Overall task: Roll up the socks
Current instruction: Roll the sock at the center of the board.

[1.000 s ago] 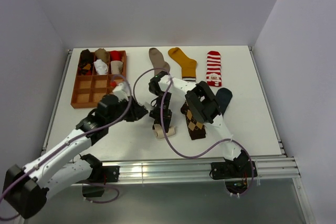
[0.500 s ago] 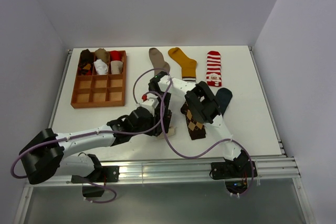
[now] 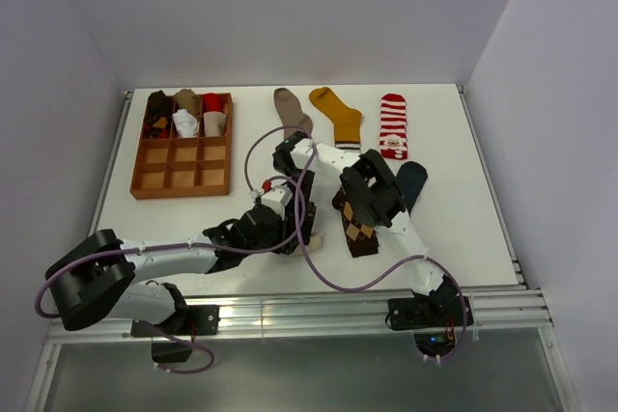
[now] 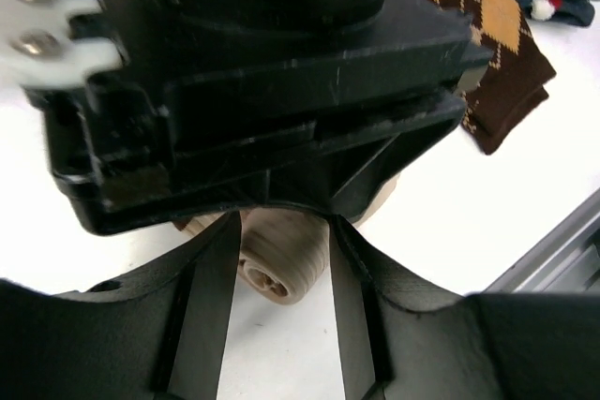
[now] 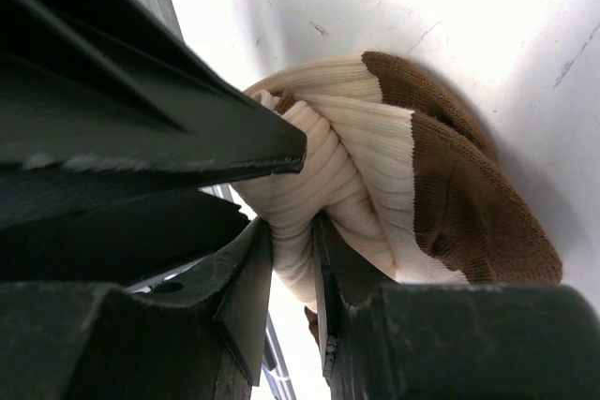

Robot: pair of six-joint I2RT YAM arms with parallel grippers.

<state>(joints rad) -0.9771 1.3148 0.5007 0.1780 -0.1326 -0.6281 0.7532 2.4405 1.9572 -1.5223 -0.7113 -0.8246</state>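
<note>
A cream-and-brown sock [image 5: 375, 156] lies partly rolled near the table's front; its rolled end [image 4: 281, 264] shows as a tight coil. My right gripper [image 5: 292, 250] is shut on a fold of its cream fabric and stands over it [image 3: 294, 207]. My left gripper [image 4: 285, 228] is open, its two fingers either side of the rolled end [image 3: 311, 236]; whether they touch it I cannot tell. The right gripper's black body hides the rest of the sock in the left wrist view.
An argyle sock [image 3: 359, 229] lies just right of the roll, with a navy sock [image 3: 413, 180] beyond it. Taupe [image 3: 290, 108], mustard [image 3: 338, 115] and red-white striped [image 3: 393, 125] socks lie at the back. A wooden grid tray [image 3: 159, 178] holds rolled socks at the left.
My left arm swung from beside the tray rightward to the rolled sock, and its jaws widened. The right arm kept its place and its grip.
</note>
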